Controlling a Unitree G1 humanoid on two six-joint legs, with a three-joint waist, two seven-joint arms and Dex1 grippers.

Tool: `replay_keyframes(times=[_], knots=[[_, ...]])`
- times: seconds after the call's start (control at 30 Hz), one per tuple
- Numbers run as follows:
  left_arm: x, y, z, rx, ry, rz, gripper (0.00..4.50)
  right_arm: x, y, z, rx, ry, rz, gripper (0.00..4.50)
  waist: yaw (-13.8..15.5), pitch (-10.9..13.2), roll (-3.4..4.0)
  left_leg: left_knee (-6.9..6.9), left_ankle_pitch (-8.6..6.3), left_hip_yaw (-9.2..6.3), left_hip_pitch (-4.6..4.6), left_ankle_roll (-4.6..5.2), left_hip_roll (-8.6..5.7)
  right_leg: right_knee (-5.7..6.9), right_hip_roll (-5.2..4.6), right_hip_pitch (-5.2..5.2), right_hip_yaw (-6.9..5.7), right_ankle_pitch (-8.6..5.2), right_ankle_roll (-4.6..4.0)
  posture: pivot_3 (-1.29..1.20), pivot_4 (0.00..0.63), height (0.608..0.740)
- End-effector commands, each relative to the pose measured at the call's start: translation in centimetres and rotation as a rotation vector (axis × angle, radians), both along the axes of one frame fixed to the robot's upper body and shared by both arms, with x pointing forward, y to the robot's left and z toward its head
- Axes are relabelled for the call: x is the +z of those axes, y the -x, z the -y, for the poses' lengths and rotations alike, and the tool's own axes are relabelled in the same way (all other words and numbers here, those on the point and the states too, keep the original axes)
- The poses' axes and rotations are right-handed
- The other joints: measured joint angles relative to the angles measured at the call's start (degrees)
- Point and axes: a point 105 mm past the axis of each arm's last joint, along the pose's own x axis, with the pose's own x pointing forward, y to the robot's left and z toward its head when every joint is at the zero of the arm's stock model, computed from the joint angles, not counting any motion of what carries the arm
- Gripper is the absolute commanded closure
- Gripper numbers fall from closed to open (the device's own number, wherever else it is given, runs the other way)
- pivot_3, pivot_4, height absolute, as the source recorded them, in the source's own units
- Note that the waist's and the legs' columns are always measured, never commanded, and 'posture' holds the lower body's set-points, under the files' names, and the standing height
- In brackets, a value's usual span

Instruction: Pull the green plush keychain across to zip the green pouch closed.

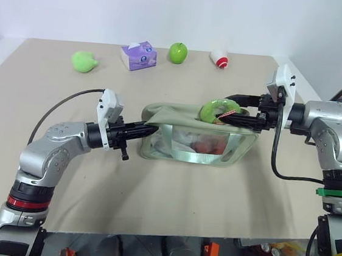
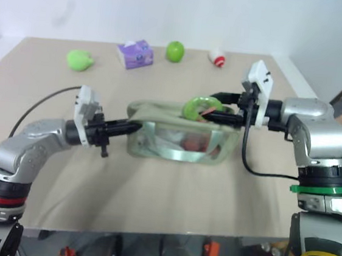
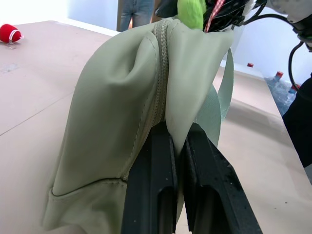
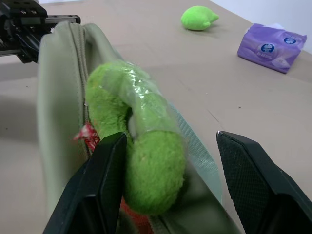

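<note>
The sage-green pouch [image 1: 194, 142] is standing on the middle of the table, with clear sides and reddish contents showing. My left gripper [image 1: 152, 128] is shut on the fabric at its left end, just beside the zip line [image 3: 161, 73]. The green plush keychain [image 1: 212, 110], a fuzzy bright-green ring, rests on top of the pouch near its right end. My right gripper [image 1: 231, 110] comes in from the right and stands open astride the keychain [image 4: 146, 146]. One finger [image 4: 105, 170] touches the plush and the other stands apart from it.
Along the table's far side lie a light-green plush blob [image 1: 84, 61], a purple tissue pack [image 1: 139, 55], a shiny green apple [image 1: 178, 52] and a small red-and-white object [image 1: 220, 59]. A person's legs [image 3: 136, 9] stand beyond the table.
</note>
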Motion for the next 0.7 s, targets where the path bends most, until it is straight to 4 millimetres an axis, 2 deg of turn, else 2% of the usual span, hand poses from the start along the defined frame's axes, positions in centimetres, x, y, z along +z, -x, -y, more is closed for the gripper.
replay_keyframes(times=[0.03,0.07,0.13,0.2,0.23,0.3,0.53,0.7], knots=[[0.2,0.5,0.1,-0.012,0.003,0.007,4.5,2.3,0.6,0.2,0.036,-0.034,0.071,2.64,0.0,0.0,0.0,0.0,0.0,0.0,0.0,0.0,0.0,0.0,0.0,0.0,0.0,0.0,0.0,0.0,0.15,0.74],[0.2,0.5,0.1,-0.011,0.002,0.006,4.5,2.4,0.7,0.3,0.038,-0.041,0.068,3.08,0.0,0.0,0.0,0.0,0.0,0.0,0.0,0.0,0.0,0.0,0.0,0.0,0.0,0.0,0.0,0.0,0.15,0.74],[-0.1,0.4,0.1,-0.012,-0.002,-0.001,4.5,2.5,0.8,0.5,0.039,-0.05,0.063,3.54,0.0,0.0,0.0,0.0,0.0,0.0,0.0,0.0,0.0,0.0,0.0,0.0,0.0,0.0,0.0,0.0,0.15,0.74],[-0.3,0.4,0.1,-0.015,-0.006,-0.008,4.5,2.6,1.0,0.6,0.04,-0.059,0.063,4.3,0.0,0.0,0.0,0.0,0.0,0.0,0.01,0.0,0.0,0.0,0.0,0.0,0.0,0.0,0.0,0.0,0.15,0.74],[-0.4,0.3,0.2,-0.016,-0.006,-0.011,4.5,2.7,1.0,0.7,0.04,-0.066,0.063,4.45,0.0,0.0,0.0,0.0,0.0,0.0,0.01,0.0,0.0,0.0,0.0,0.0,0.0,0.0,0.0,0.0,0.15,0.74],[-0.5,0.2,0.2,-0.018,-0.006,-0.015,4.5,2.9,1.2,0.9,0.041,-0.077,0.06,4.45,0.01,0.0,0.0,0.0,0.0,0.0,0.0,0.0,0.0,0.0,0.0,0.01,0.0,0.0,0.0,0.0,0.15,0.74],[-0.7,0.0,0.3,-0.029,-0.008,-0.024,4.5,5.7,1.7,2.9,0.002,-0.196,0.091,4.45,0.03,0.0,0.0,0.0,0.0,0.0,0.01,0.0,-0.01,0.0,-0.01,0.02,0.0,0.0,0.0,0.0,0.15,0.74],[-0.8,0.0,0.4,-0.034,-0.01,-0.026,4.5,5.8,2.2,5.7,-0.099,-0.168,0.124,4.45,0.11,0.0,0.0,0.0,0.0,0.0,0.01,0.0,-0.01,0.0,-0.01,0.02,0.0,-0.01,-0.01,0.0,0.15,0.74]])
